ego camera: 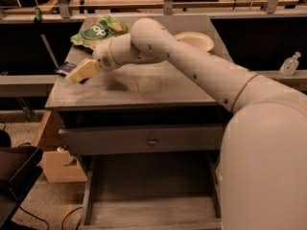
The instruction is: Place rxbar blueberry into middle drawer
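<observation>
Our cream two-finger gripper (80, 73) hangs over the small dark-blue-wrapped rxbar blueberry (62, 69) at the left edge of the grey wooden tabletop (144, 87); we cannot tell its state. We judge the bar light, flat and slick, best pinched across its narrow width.

Single camera view: set high beside the robot's body (268, 166), close, facing forward and down along the arm (192, 61) to the desk (158, 87), tool (76, 75) at its left edge, middle drawer (148, 210) below.
</observation>
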